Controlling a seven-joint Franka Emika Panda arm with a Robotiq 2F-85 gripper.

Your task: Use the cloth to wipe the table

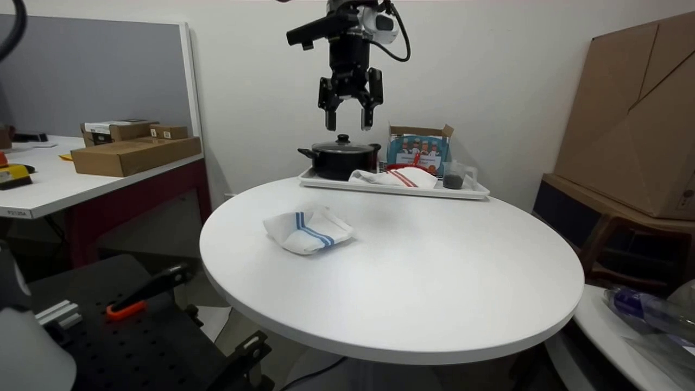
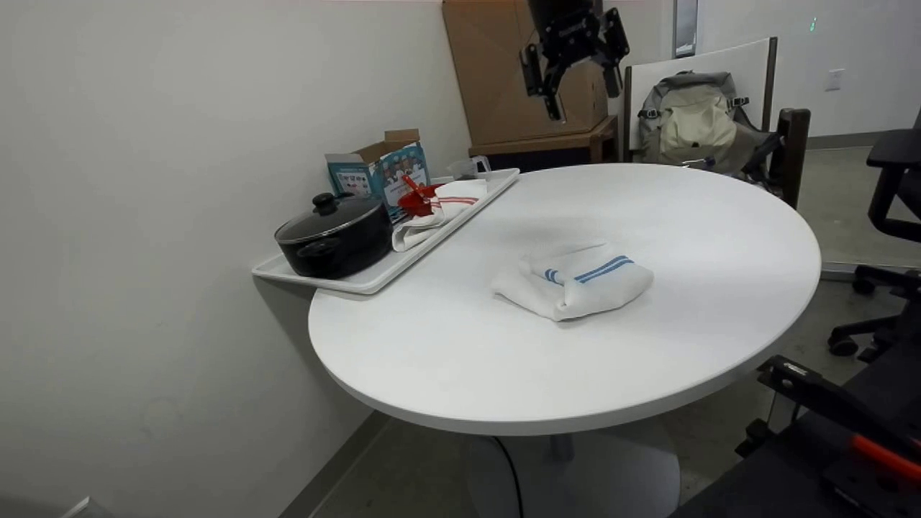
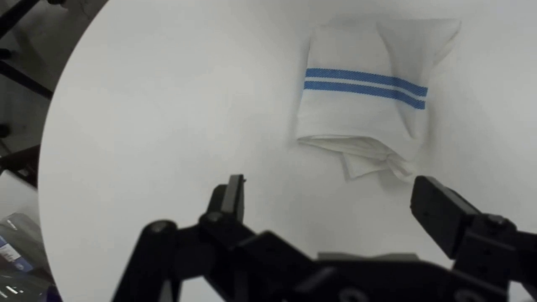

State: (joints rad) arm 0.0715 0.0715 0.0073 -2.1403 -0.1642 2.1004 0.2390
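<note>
A white cloth with two blue stripes lies loosely folded and rumpled on the round white table [image 1: 434, 288]. The cloth [image 1: 309, 231] is toward the left of the table in an exterior view, and near the middle of the table in an exterior view [image 2: 575, 288]. In the wrist view the cloth [image 3: 361, 109] lies ahead of the fingertips, at upper right. My gripper [image 1: 349, 120] hangs high above the table, pointing down, with its fingers wide apart and nothing between them. It also shows in an exterior view [image 2: 585, 102] and the wrist view [image 3: 329, 184].
A white tray [image 1: 353, 184] sits at the table's wall-side edge. It holds a black lidded pot [image 1: 339, 160], a second white cloth with red stripes [image 1: 410, 176], a red bowl [image 2: 417, 201], a blue box [image 2: 401, 176] and a clear cup [image 1: 454, 176].
</note>
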